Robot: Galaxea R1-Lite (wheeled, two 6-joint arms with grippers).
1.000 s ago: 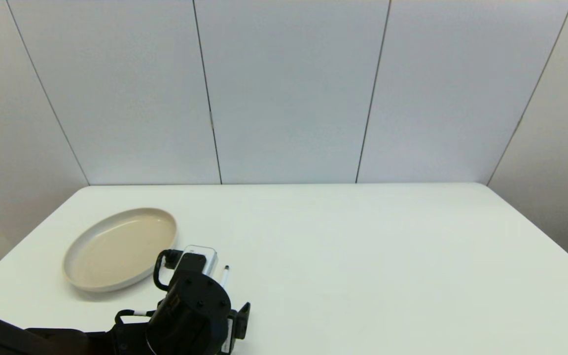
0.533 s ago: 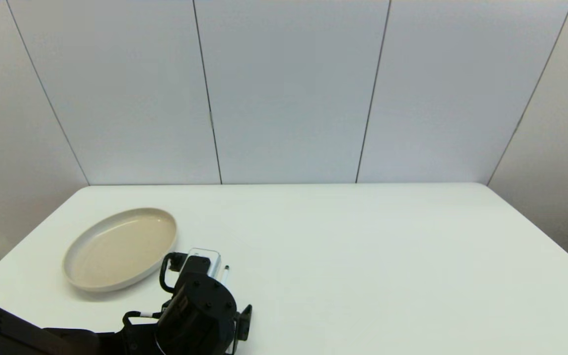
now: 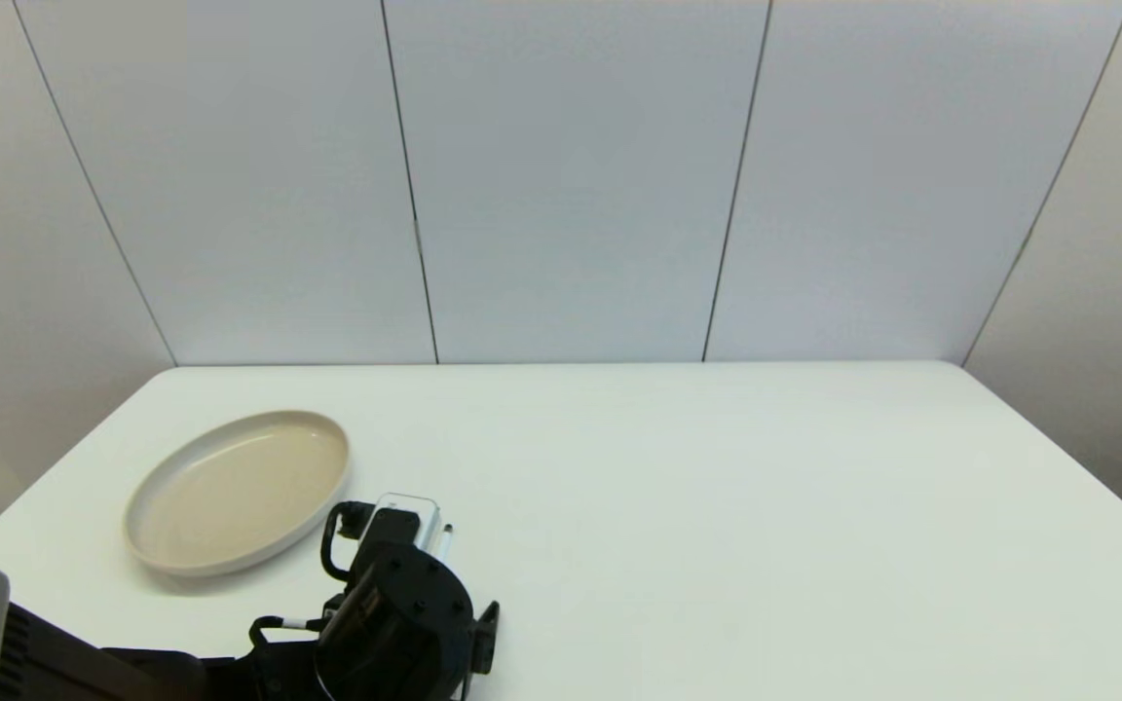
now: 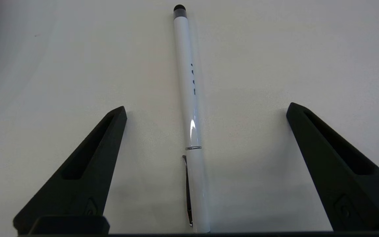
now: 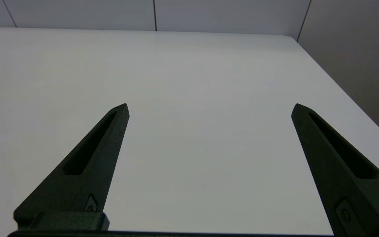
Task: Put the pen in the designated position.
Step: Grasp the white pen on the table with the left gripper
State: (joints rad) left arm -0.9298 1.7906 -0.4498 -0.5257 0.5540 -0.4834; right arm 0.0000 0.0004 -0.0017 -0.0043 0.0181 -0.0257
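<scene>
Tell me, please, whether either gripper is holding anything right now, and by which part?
Nothing is held. The left gripper is open astride the slim white pen, which lies on the white table. The right gripper is open and empty.

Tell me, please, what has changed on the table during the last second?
Only the left arm moved: its gripper sank slightly toward the table, covering more of the pen. The left gripper hangs open astride the pen, gripping nothing. The pen and the dish kept their places. The right gripper is open, off in its own view.
</scene>
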